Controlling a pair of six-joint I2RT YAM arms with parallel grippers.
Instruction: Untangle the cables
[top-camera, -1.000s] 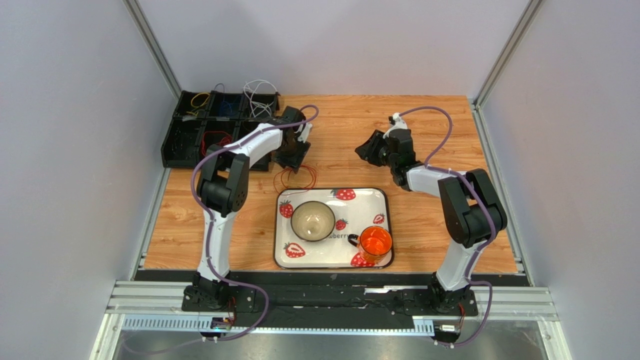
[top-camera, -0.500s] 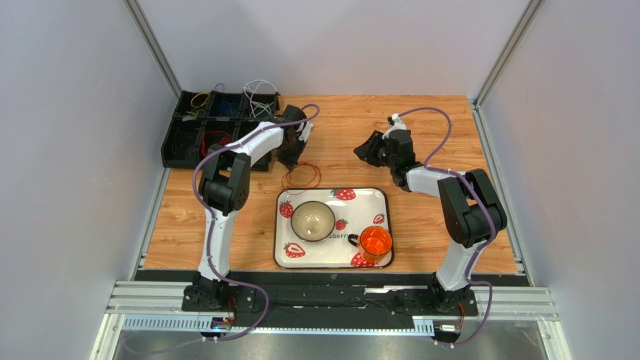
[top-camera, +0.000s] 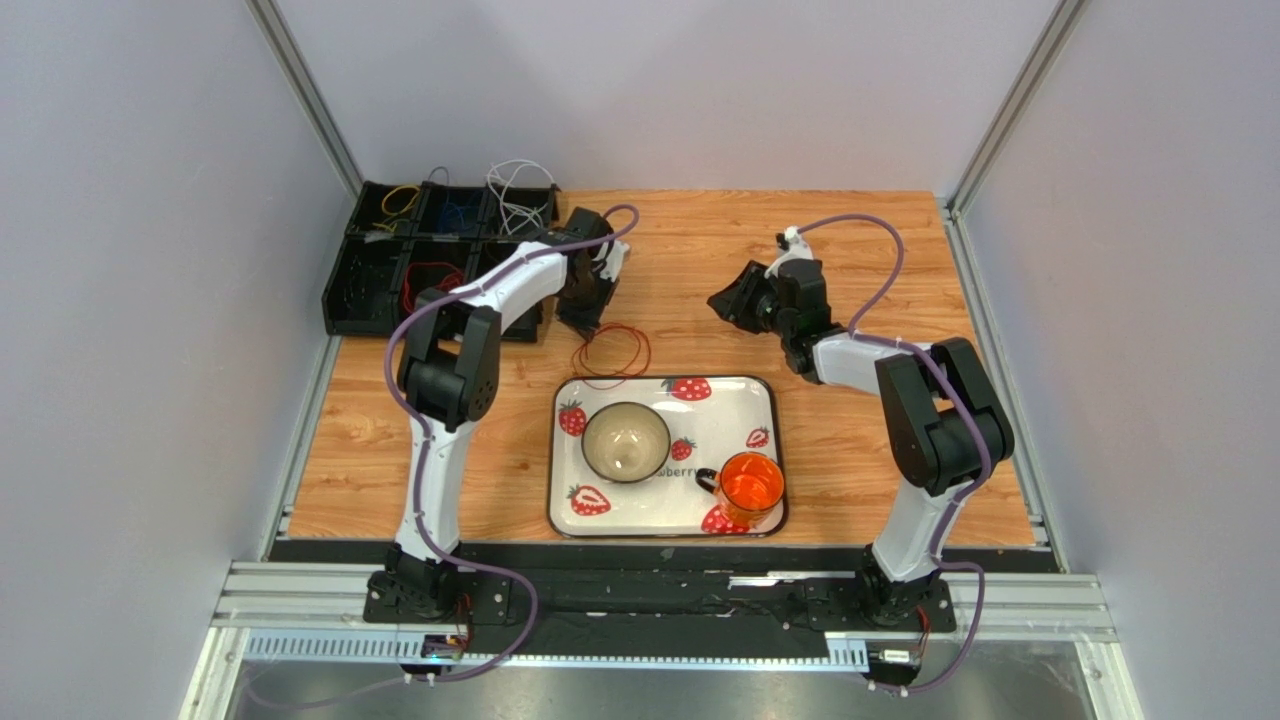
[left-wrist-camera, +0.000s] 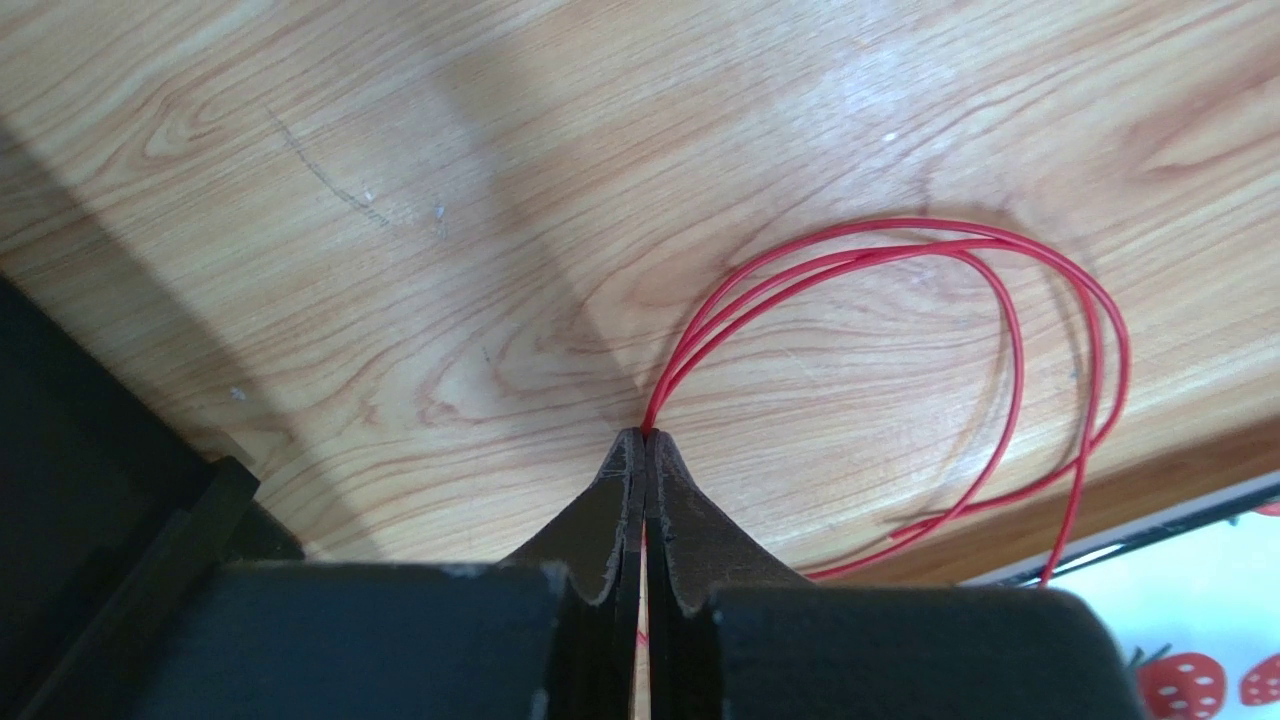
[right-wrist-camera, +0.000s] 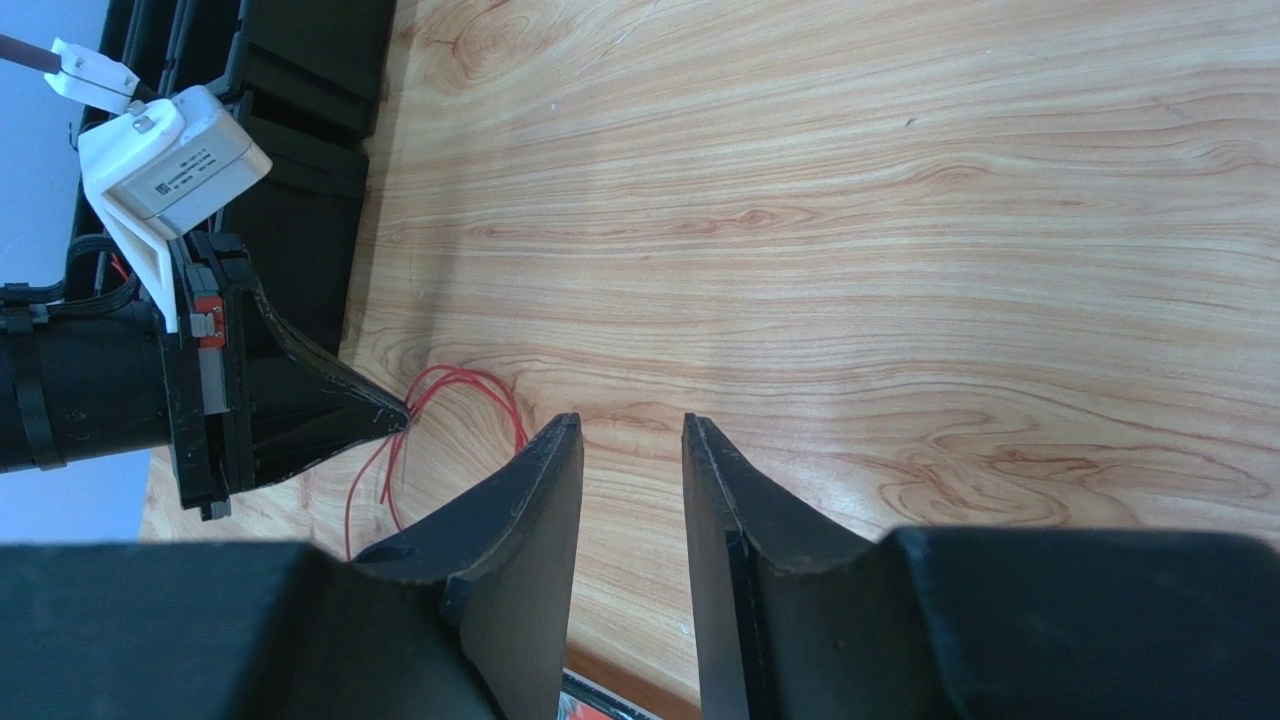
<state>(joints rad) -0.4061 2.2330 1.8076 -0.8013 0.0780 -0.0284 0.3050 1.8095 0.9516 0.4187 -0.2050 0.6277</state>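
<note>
A red cable (top-camera: 612, 354) lies in loose loops on the wooden table just behind the tray. My left gripper (top-camera: 580, 321) is shut on one end of it. In the left wrist view the jaws (left-wrist-camera: 646, 437) pinch the red cable (left-wrist-camera: 962, 255) where the strands come together, and the loops fan out to the right. My right gripper (top-camera: 730, 306) hovers open over bare wood to the right, with nothing between its fingers (right-wrist-camera: 628, 425). Its camera sees the left gripper (right-wrist-camera: 394, 411) and the red cable (right-wrist-camera: 451, 378). More cables, yellow (top-camera: 400, 197) and white (top-camera: 519, 180), sit in the black bin (top-camera: 361, 285).
A strawberry-patterned tray (top-camera: 759, 393) in front of the cable holds a bowl (top-camera: 627, 441) and an orange cup (top-camera: 750, 486). The black bin stands at the table's back left corner. Grey walls enclose the table on three sides.
My left gripper has closed on the red cable, and the loops have slid a little to the right. The right arm has barely moved.
</note>
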